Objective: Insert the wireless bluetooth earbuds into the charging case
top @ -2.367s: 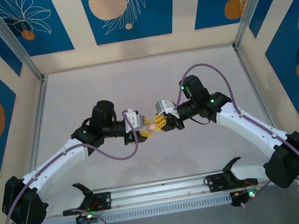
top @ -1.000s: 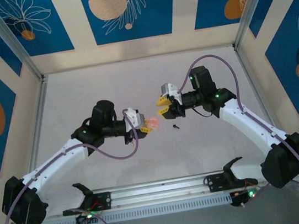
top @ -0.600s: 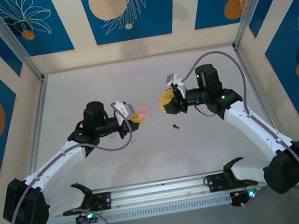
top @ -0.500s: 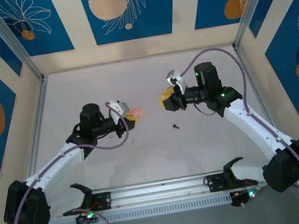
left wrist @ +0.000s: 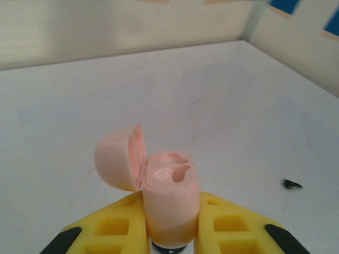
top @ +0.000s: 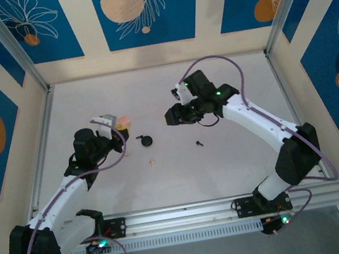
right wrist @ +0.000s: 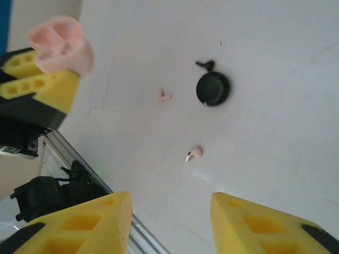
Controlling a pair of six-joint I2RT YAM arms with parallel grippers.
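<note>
I note left tool (left wrist: 170, 218) drawn back, clenched on open pink case (left wrist: 168, 185), right tool (right wrist: 169, 211) released, black charging case (right wrist: 213, 88) uncovered

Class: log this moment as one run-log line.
left pincer: shut on pink case, lid open | right pincer: open, empty | charging case: on table | earbud: beside it

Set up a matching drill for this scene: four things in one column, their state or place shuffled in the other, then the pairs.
1. pink case
2. black round case
3. right end effector
4. pink earbuds

A. open, holding nothing
B. two loose bits on the table, apart from each other
C. lying on the table, a tiny black earbud right beside it
D. lid open, clamped in the left end effector

Pairs: 1-D, 2-C, 3-A, 4-B
</note>
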